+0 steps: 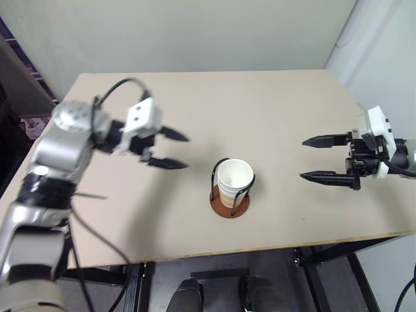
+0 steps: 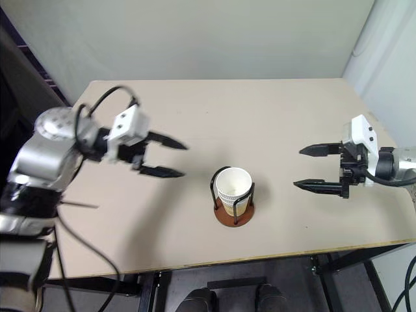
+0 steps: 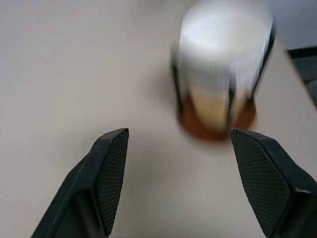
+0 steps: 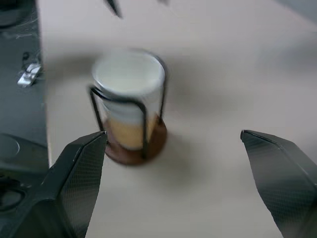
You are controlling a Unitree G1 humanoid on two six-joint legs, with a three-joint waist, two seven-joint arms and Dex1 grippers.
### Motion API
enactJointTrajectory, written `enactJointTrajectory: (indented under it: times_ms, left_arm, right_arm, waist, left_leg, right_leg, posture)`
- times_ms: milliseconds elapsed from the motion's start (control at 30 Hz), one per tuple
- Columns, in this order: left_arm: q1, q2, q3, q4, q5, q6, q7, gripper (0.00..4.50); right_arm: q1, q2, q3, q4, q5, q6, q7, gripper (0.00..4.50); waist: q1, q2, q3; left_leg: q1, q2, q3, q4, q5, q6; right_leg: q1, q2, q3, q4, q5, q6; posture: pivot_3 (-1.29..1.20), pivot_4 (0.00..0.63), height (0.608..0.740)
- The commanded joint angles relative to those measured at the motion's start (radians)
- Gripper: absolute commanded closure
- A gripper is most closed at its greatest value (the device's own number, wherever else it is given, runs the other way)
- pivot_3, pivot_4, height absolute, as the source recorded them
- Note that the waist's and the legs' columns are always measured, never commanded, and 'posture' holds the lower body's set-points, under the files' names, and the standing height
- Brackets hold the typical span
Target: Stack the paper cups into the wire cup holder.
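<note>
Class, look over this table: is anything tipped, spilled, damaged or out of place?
Nothing stands out. The paper cups sit upright inside the wire cup holder on the table, with no spill or visible damage.

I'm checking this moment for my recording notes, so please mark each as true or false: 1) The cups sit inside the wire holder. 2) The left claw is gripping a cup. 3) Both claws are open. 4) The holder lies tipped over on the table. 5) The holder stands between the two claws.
1) True: the paper cups sit nested inside the wire cup holder.
2) False: the left claw is empty, off to one side of the holder.
3) True: the left claw and the right claw both have their fingers spread, with nothing between them.
4) False: it stands upright on its round base on the table.
5) True.
</note>
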Motion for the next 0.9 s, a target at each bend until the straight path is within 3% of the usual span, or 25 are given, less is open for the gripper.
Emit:
enactJointTrajectory:
  times_ms: [33, 200, 433, 900]
  left_arm:
    - [0.139, 0.068, 0.152, -0.097, -0.082, 0.061, -0.010, 1.02]
    - [0.353, 0.083, 0.326, -0.172, -0.155, 0.146, 0.057, 1.02]
    - [0.514, 0.064, 0.422, -0.247, -0.192, 0.191, 0.128, 1.02]
    - [0.587, 0.064, 0.490, -0.298, -0.222, 0.223, 0.193, 1.02]
  right_arm:
    - [-0.008, -0.011, -0.017, 0.060, -0.013, -0.054, 0.063, 0.00]
    - [0.018, -0.005, -0.010, 0.164, -0.041, -0.101, 0.111, 0.00]
    - [0.016, 0.018, 0.006, 0.225, -0.064, -0.113, 0.130, 0.00]
    - [-0.039, 0.054, 0.018, 0.255, -0.081, -0.109, 0.142, 0.00]
  waist:
    - [0.008, 0.000, 0.000]
    - [0.021, 0.000, 0.000]
    - [0.010, 0.000, 0.000]
    - [0.002, 0.000, 0.000]
  left_leg:
    - [0.000, 0.000, 0.000, 0.000, 0.000, 0.000]
    - [-0.001, 0.000, -0.001, 0.000, -0.002, 0.002]
    - [0.004, 0.000, 0.002, -0.002, -0.003, 0.000]
    - [0.010, 0.001, 0.002, -0.003, -0.004, -0.002]
  right_leg:
    - [0.000, 0.000, 0.000, 0.000, -0.001, -0.002]
    - [0.000, -0.001, 0.000, 0.002, -0.007, -0.012]
    - [0.000, -0.002, 0.000, 0.007, -0.007, -0.017]
    - [0.000, -0.002, 0.000, 0.015, -0.012, -0.025]
  posture:
    - [0.00, 0.150, 0.740]
    - [0.00, 0.150, 0.740]
    - [0.00, 0.150, 0.740]
    - [0.00, 0.150, 0.740]
